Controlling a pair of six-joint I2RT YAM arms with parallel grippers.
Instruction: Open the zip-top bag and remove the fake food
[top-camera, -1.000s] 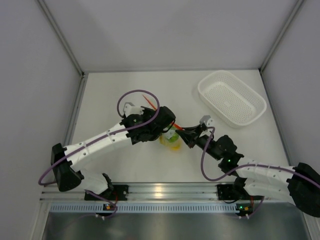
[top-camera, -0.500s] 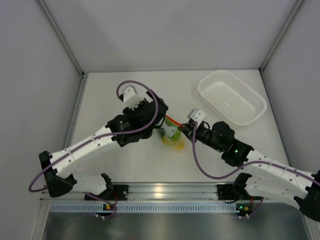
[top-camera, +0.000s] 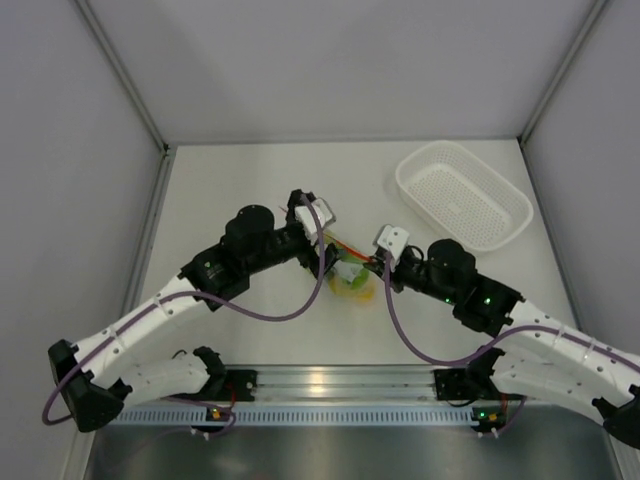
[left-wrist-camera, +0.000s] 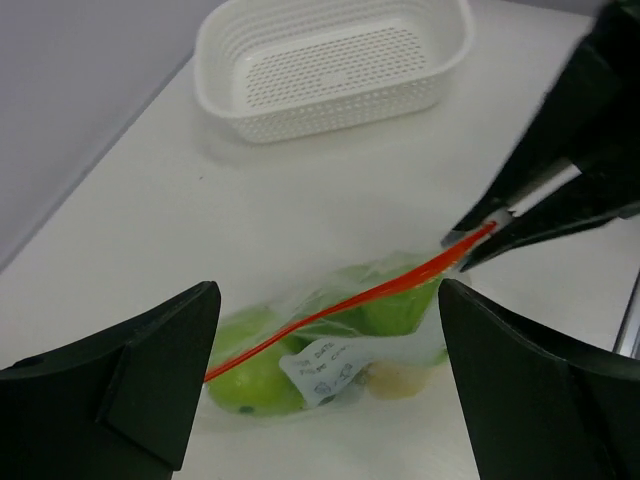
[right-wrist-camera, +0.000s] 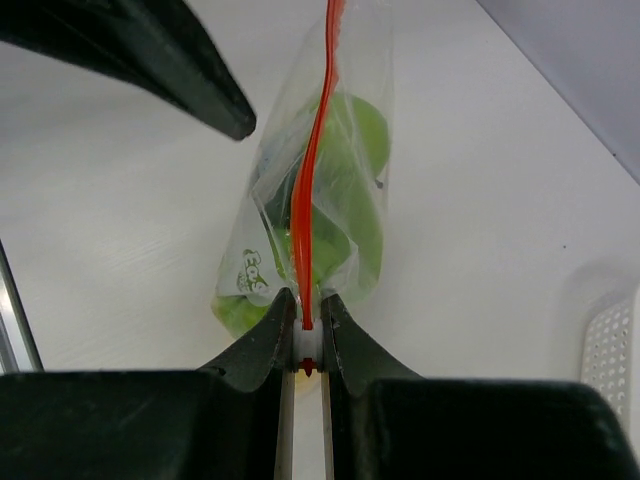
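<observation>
The zip-top bag (top-camera: 350, 279) is held up over the table's middle, clear and crinkly, with its orange-red zip strip (left-wrist-camera: 350, 304) running along the top. The fake food shows through the plastic: light-green round pieces (left-wrist-camera: 250, 375) and a pale yellow one (left-wrist-camera: 395, 378). My right gripper (right-wrist-camera: 303, 322) is shut on the white slider at the strip's end, and it also shows in the left wrist view (left-wrist-camera: 476, 236). My left gripper (left-wrist-camera: 328, 302) stands wide open just short of the bag (left-wrist-camera: 400, 300), one finger on each side, touching nothing. From above the left gripper (top-camera: 327, 258) sits at the bag's left.
A white perforated round-cornered basket (top-camera: 463, 195) stands at the back right, with nothing in it (left-wrist-camera: 330, 60). Its edge shows at the right of the right wrist view (right-wrist-camera: 612, 345). Grey walls close in the table's left, back and right.
My left gripper has gone from shut to wide open and its wrist has swung round to face the bag. The right gripper keeps its grip and has drawn the bag slightly right.
</observation>
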